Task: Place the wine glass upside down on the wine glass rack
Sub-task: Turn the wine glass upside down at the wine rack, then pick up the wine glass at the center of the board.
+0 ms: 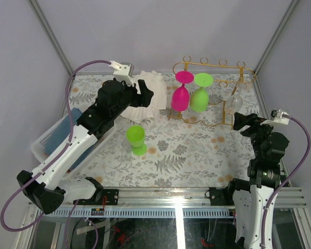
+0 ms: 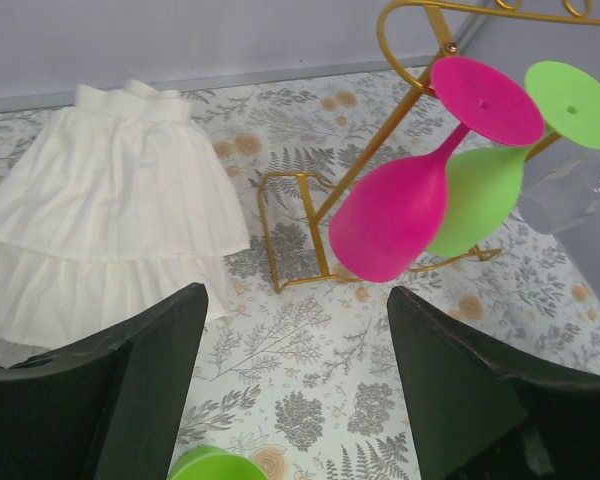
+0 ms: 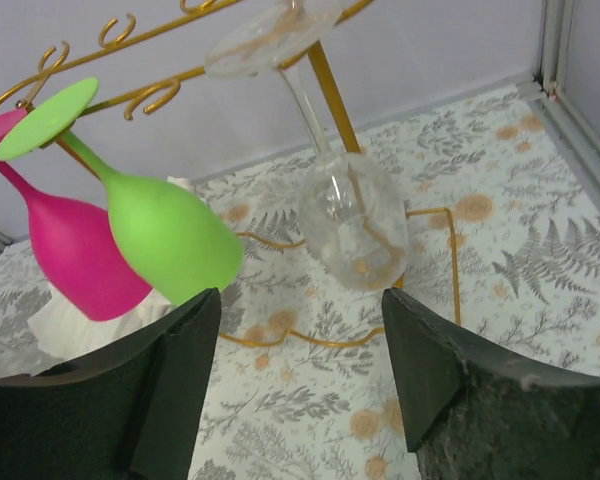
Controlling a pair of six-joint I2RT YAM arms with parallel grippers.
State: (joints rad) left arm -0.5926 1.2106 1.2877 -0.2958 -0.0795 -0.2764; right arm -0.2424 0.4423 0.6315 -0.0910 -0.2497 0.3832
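Note:
The gold wire wine glass rack stands at the back of the table. Three wine glasses hang upside down from its rails: a pink one, a green one and a clear one. My right gripper is open and empty, just in front of and below the clear glass, not touching it. Another green wine glass stands on its foot on the table. Above and behind that glass my left gripper is open with nothing in it; only the glass's rim shows under the left finger.
A white pleated cloth lies left of the rack, under the left arm. A white basket with something blue in it sits at the left edge. Grey enclosure walls close in the back and sides.

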